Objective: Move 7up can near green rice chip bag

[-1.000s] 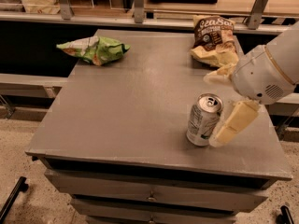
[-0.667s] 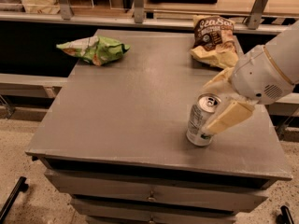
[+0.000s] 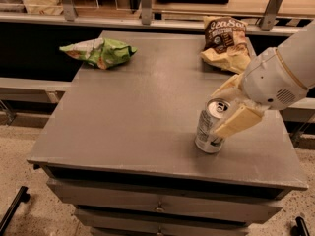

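Grey table [image 3: 138,117] with drawers below is seen from above, with a railing behind it. At lower right, the 7up can [image 3: 210,128] stands upright, its long axis vertical. It is straddled by the gripper [image 3: 220,111], which reaches in from the right edge. The jaws are drawn narrow, one cream finger against the can's near side and the other behind its top, so the can appears to be held. The green rice chip bag [image 3: 101,52] lies well apart at upper left, diagonally across bare tabletop. A brown chip bag [image 3: 225,42] lies at upper right, off that path.
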You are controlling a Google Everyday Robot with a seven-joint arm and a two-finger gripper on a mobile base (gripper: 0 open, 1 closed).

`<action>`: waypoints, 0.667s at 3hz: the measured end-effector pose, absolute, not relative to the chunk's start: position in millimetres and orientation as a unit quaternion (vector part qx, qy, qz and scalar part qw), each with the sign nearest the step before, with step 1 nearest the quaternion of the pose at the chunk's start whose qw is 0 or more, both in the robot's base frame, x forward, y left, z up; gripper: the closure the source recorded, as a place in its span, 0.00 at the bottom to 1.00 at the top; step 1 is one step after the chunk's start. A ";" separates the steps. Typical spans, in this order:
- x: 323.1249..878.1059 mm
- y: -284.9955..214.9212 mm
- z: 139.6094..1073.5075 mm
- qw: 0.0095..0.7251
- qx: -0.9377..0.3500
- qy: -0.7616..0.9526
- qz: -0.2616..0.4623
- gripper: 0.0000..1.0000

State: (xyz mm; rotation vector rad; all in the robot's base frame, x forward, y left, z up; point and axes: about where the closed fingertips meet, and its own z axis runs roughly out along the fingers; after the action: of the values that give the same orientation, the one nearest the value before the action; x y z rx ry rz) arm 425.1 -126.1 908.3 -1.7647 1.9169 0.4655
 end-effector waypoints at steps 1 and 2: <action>425.0 -125.0 908.2 0.245 -0.647 0.702 0.171 1.00; 429.3 -122.2 908.1 0.240 -0.648 0.702 0.171 1.00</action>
State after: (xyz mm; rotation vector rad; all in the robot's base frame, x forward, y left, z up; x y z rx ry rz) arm 429.3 -122.2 908.1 -1.7745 1.9203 0.4672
